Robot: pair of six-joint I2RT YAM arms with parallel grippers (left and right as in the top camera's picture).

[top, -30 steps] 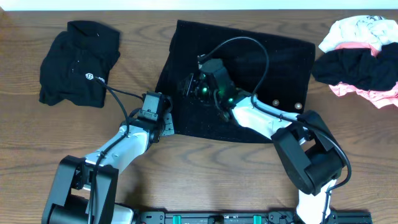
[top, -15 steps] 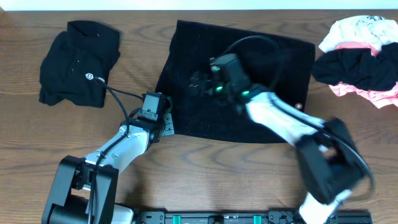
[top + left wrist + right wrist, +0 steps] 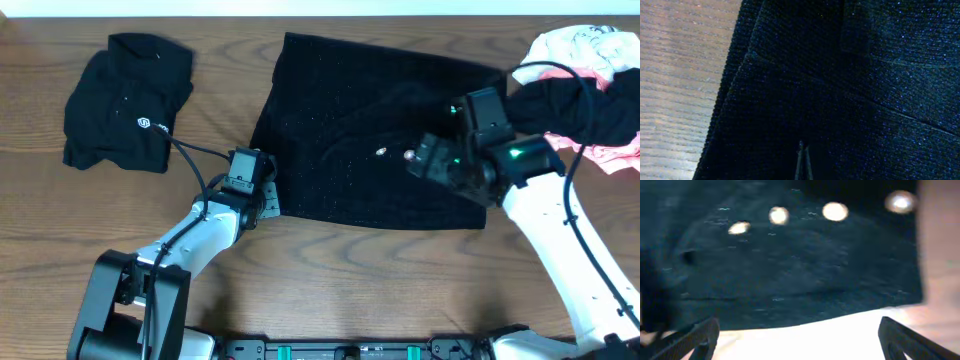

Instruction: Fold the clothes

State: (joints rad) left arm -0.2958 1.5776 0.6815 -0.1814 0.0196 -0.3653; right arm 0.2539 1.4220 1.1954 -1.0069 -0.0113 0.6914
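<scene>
A black speckled garment (image 3: 340, 110) lies spread across the middle of the table, with two pale buttons (image 3: 381, 152) showing near its centre. My right gripper (image 3: 422, 160) hovers over its right part, open and empty. In the right wrist view its fingers (image 3: 695, 337) stand wide apart, below a row of buttons (image 3: 779, 215). My left gripper (image 3: 262, 195) is at the garment's lower left corner, shut. In the left wrist view its closed tips (image 3: 802, 162) rest against the dark fabric (image 3: 850, 90). A folded black garment with a white logo (image 3: 125, 100) lies at the far left.
A pile of white, pink and black clothes (image 3: 585, 90) sits at the back right corner, close to the right arm's cable. Bare wooden table (image 3: 400, 280) runs along the front edge and between the two black garments.
My right gripper moved from the garment's middle to its right side and opened. Buttons now show near the garment's centre. The left arm has stayed still.
</scene>
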